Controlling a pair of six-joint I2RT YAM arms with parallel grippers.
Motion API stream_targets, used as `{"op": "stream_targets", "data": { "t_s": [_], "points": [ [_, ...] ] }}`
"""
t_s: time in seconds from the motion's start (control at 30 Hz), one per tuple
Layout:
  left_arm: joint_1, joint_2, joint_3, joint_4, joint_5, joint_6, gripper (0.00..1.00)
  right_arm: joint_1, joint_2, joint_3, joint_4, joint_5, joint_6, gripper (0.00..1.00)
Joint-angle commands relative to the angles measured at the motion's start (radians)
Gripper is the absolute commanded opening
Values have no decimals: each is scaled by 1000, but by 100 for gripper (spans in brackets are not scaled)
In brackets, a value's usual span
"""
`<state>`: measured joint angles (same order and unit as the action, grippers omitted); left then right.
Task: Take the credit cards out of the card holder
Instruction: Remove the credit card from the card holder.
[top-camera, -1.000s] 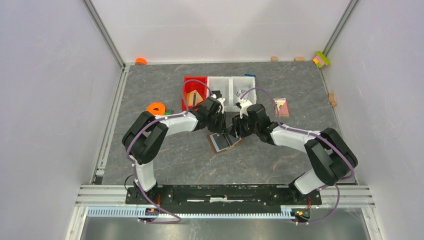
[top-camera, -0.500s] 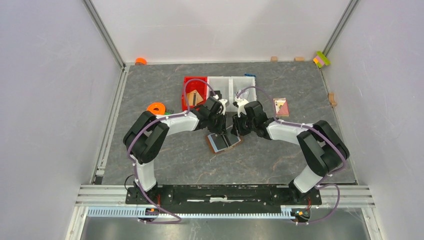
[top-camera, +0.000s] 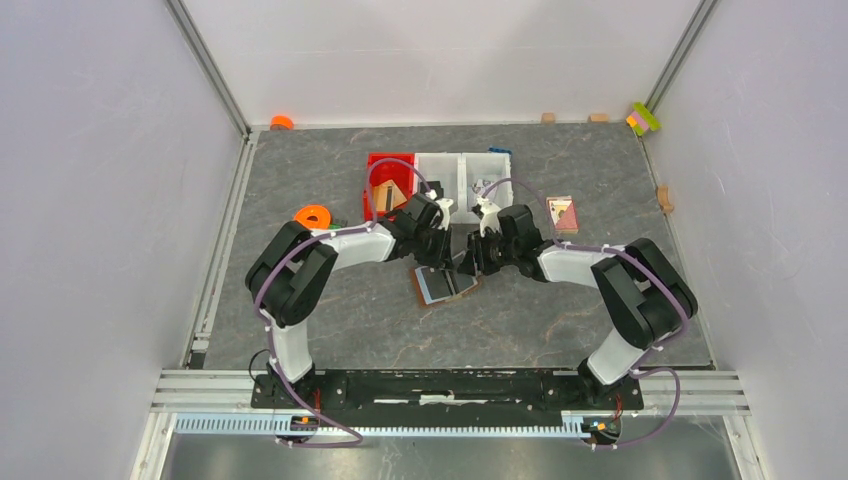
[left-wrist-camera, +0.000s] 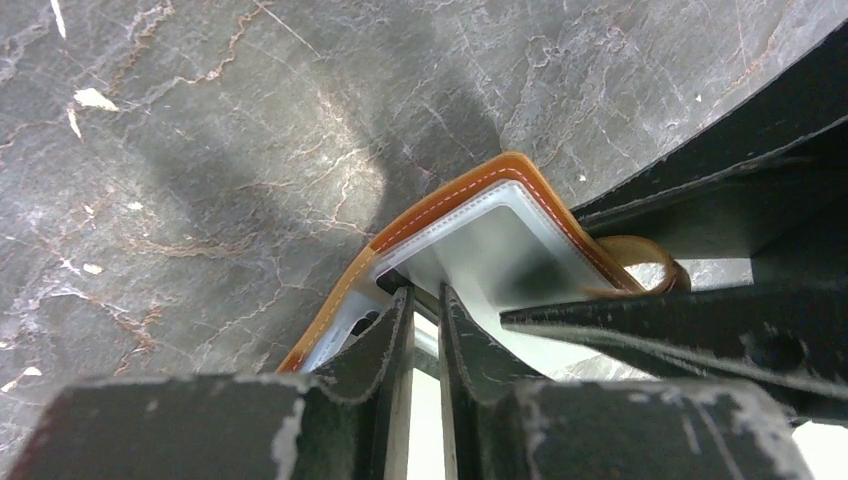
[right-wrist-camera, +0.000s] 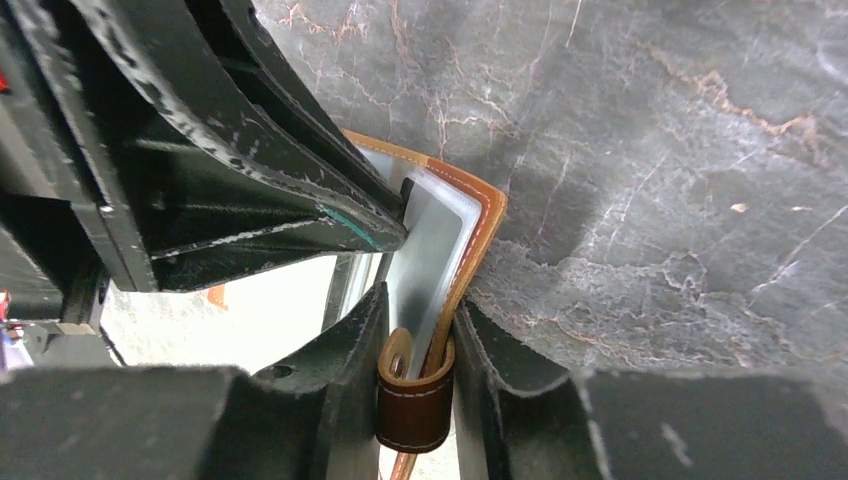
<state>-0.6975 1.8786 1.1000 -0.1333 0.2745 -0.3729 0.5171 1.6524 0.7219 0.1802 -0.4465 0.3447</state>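
One card holder (top-camera: 445, 288) sits open mid-desk, with a dark grey credit card (top-camera: 434, 284) showing in its pocket. Your right gripper (right-wrist-camera: 420, 312) is closing on the leather wall by the snap tab (right-wrist-camera: 415, 400), likely to anchor it. The left gripper (left-wrist-camera: 425, 300) fingers nearly meet at the pocket mouth; grip unconfirmed. The red bin (top-camera: 374, 166) at the far edge holds a brown piece (top-camera: 390, 193).

Bins (top-camera: 462, 170) close behind the card holder (top-camera: 446, 286), open table (top-camera: 520, 320) in front
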Motion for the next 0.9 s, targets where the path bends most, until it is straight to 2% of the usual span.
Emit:
{"op": "stream_targets", "data": {
  "t_s": [0.0,0.1,0.27,0.4,0.47,0.63,0.87],
  "points": [
    [2,30,-37,48,15,-4,20,4,18,-16,53,-130,48,29],
    [3,6,-65,90,2,8,19,4,8,-24,56,-129,49,27],
    [3,-29,-87,114,-6,17,20,4,-8,-26,50,-100,41,6],
    [8,-135,-122,113,15,12,27,-16,-47,-66,111,-118,86,0],
    [21,-201,-161,128,38,-9,31,-37,-68,-98,174,-142,132,0],
    [96,-328,-286,292,136,-115,34,-77,-117,-171,315,-212,228,0],
    [117,-346,-334,424,274,-196,33,-125,-207,-238,443,-280,336,0]
  ]
}}
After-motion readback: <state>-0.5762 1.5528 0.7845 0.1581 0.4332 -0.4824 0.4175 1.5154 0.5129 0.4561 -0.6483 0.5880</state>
